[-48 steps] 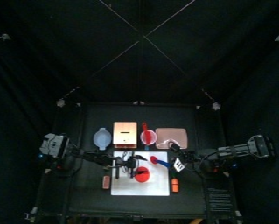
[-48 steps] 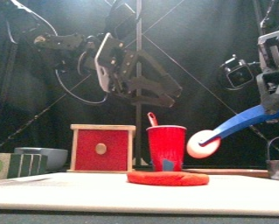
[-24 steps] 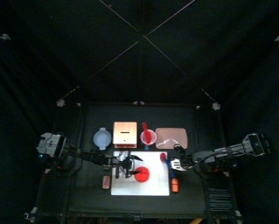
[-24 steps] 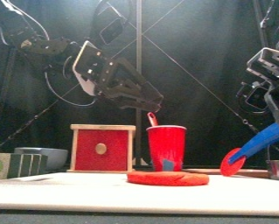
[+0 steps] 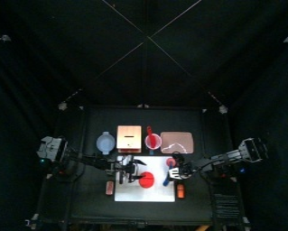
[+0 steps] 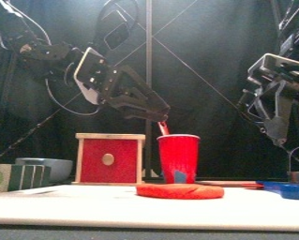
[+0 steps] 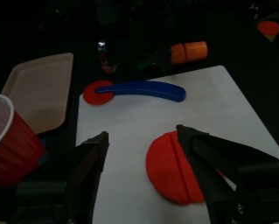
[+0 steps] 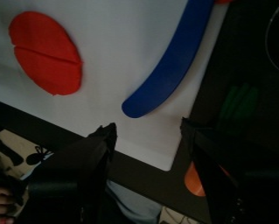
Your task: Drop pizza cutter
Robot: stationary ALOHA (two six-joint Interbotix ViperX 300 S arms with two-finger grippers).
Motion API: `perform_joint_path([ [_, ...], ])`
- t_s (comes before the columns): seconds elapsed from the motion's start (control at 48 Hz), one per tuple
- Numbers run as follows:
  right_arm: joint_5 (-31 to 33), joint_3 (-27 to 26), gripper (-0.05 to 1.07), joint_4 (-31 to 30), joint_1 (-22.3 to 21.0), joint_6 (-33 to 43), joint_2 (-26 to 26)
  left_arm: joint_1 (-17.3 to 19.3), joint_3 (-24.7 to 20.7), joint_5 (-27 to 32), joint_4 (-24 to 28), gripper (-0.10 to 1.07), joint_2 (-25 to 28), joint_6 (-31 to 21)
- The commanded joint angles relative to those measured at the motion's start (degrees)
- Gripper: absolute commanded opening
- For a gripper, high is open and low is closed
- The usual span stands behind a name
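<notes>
The pizza cutter [image 7: 142,90] has a curved blue handle and a red round end. It lies flat and free on the white board [image 7: 212,105], near the board's right edge; its handle [image 8: 170,61] shows in the right wrist view and low at the right [image 6: 290,187] in the front view. My right gripper [image 8: 153,162] hangs open above it, holding nothing. My left gripper [image 7: 142,175] is open over the board's left part, above the flat red disc [image 7: 177,166].
A red cup [image 6: 178,157] and a red-faced wooden box [image 6: 111,159] stand behind the disc. A tan tray [image 7: 37,79] lies beyond the board. Short orange blocks [image 7: 190,51] [image 8: 198,179] sit off the board's edges.
The right gripper opened and let go of the pizza cutter, which dropped from hanging in the air to lying on the board. The right arm came lower over the board.
</notes>
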Motion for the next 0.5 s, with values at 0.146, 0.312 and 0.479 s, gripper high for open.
perform_joint_path([
  [0.146, -2.1, -4.7, 0.90, -28.5, 0.4, -0.1, -3.9, 0.1, 1.3, -1.1, -1.2, 0.95, -6.5, -0.4],
  [0.312, -4.9, -4.0, 0.90, -48.1, 0.6, 0.1, -6.8, -0.1, 5.8, -5.8, -5.1, 0.95, -10.7, -0.4],
  [0.479, -6.2, -3.5, 0.81, -61.0, 0.4, -0.1, -7.5, -0.8, 9.1, -10.4, -7.7, 0.94, -12.3, -0.5],
])
